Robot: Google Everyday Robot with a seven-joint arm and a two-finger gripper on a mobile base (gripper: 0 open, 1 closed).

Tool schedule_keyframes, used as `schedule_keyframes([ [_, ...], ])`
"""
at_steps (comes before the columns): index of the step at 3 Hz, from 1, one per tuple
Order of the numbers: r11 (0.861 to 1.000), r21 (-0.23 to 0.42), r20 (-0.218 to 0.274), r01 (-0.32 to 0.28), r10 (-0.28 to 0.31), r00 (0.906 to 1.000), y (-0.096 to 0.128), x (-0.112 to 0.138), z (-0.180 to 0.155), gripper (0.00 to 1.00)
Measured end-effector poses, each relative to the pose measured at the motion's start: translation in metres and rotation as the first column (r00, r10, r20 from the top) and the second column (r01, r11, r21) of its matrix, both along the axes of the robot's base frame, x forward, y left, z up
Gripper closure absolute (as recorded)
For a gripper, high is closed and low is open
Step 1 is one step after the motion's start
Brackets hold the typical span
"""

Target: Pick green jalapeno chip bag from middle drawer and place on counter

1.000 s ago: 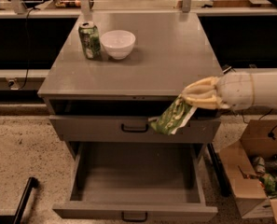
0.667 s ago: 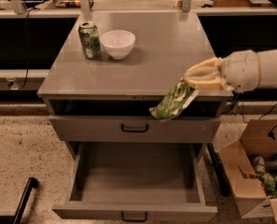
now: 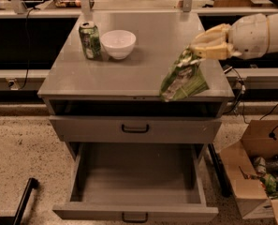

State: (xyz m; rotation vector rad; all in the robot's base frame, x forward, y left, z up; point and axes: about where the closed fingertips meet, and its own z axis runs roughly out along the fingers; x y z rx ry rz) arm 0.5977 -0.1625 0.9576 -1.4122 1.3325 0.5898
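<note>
The green jalapeno chip bag [image 3: 182,78] hangs from my gripper [image 3: 198,49], which is shut on its top edge. The bag dangles over the right front part of the counter [image 3: 143,64], its lower end near the front edge. My arm reaches in from the right above counter height. The middle drawer [image 3: 136,184] is pulled open below, and nothing shows inside it.
A green drink can [image 3: 90,40] and a white bowl [image 3: 118,43] stand at the back left of the counter. A closed drawer front [image 3: 135,128] sits above the open one. A cardboard box [image 3: 258,172] with items stands on the floor at the right.
My gripper has lifted the bag from beside the cabinet's front up and over the counter's right front part.
</note>
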Motion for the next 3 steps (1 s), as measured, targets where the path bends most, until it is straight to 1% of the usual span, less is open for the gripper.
schedule_keyframes([
  [1, 0.999, 0.001, -0.018, 0.045, -0.045, 0.9988, -0.006, 0.031, -0.001, 1.0],
  [3, 0.996, 0.02, -0.017, 0.091, -0.091, 0.9957, 0.003, 0.085, -0.016, 1.0],
])
